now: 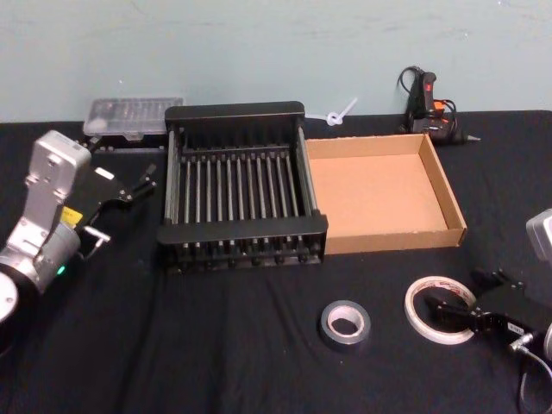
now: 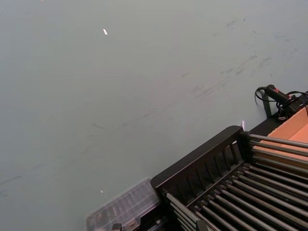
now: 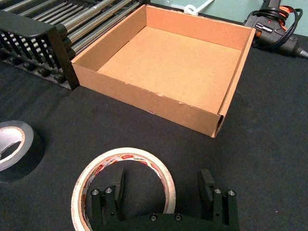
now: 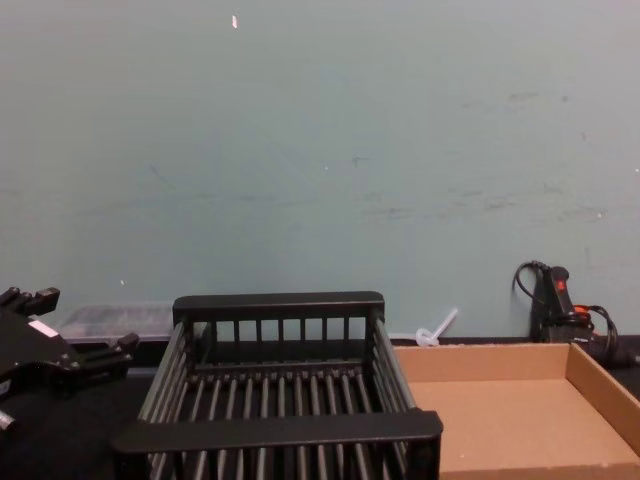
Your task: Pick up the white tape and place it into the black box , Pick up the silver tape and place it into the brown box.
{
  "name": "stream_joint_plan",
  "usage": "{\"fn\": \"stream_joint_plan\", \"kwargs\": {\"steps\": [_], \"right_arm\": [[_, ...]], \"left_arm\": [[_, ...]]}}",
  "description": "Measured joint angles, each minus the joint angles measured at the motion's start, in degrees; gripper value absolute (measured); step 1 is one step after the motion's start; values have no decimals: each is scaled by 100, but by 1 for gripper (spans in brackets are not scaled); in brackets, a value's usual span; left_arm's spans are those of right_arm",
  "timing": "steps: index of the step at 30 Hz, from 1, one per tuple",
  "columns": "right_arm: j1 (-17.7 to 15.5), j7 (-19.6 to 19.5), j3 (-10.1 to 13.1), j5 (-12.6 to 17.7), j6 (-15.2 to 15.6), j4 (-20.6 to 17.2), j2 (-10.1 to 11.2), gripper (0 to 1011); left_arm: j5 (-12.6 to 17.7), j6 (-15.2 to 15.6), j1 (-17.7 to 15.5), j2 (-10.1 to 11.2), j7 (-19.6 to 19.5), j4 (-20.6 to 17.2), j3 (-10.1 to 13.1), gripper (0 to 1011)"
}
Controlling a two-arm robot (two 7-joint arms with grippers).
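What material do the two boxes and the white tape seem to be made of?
The black box looks like moulded plastic with a matte finish at the ends, with thick flat rims, and metal in the shiny grey rods between them. The brown box looks like plain cardboard: tan, dull, with raw folded edges. The white tape seems a thin whitish film, maybe paper or plastic, wound on a core with red print.

A pale blue-grey wall (image 2: pixel 125 96), marked with faint scuffs and a few small bright specks, takes up most of the left wrist view. The black box (image 2: pixel 226 183) sits in one corner, showing a thick flat rim, a barred end wall and a row of parallel slats. Just beyond it is an edge of the brown box (image 2: pixel 293 127). A dark tool with a cord (image 2: pixel 279 98) stands against the wall nearby. A clear plastic case (image 2: pixel 122 209) lies beside the black box.
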Motion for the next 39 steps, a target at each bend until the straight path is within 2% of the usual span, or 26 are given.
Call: {"fn": "stream_joint_plan", "kwargs": {"steps": [2, 7, 9, 11, 15, 17, 21, 26, 32, 39], "right_arm": [[0, 0, -1, 0, 0, 0, 1, 1003], [0, -1, -3, 0, -3, 0, 1, 922], [0, -2, -4, 0, -4, 0, 1, 841], [0, -4, -4, 1, -5, 0, 1, 808], [0, -6, -4, 1, -6, 0, 1, 652], [0, -7, -4, 1, -6, 0, 1, 617], [0, -7, -4, 3, -7, 0, 1, 449], [0, -7, -4, 4, -7, 0, 1, 328], [0, -7, -4, 7, -7, 0, 1, 118], [0, -7, -4, 8, -7, 0, 1, 87]], "left_arm": [[0, 0, 0, 0, 0, 0, 0, 1001], [0, 0, 0, 0, 0, 0, 0, 1001], [0, 0, 0, 0, 0, 0, 0, 1001], [0, 0, 0, 0, 0, 0, 0, 1001], [0, 0, 0, 0, 0, 0, 0, 1001], [0, 0, 0, 0, 0, 0, 0, 1001], [0, 0, 0, 0, 0, 0, 0, 1001], [0, 0, 0, 0, 0, 0, 0, 1001], [0, 0, 0, 0, 0, 0, 0, 1001], [0, 0, 0, 0, 0, 0, 0, 1001]]}}
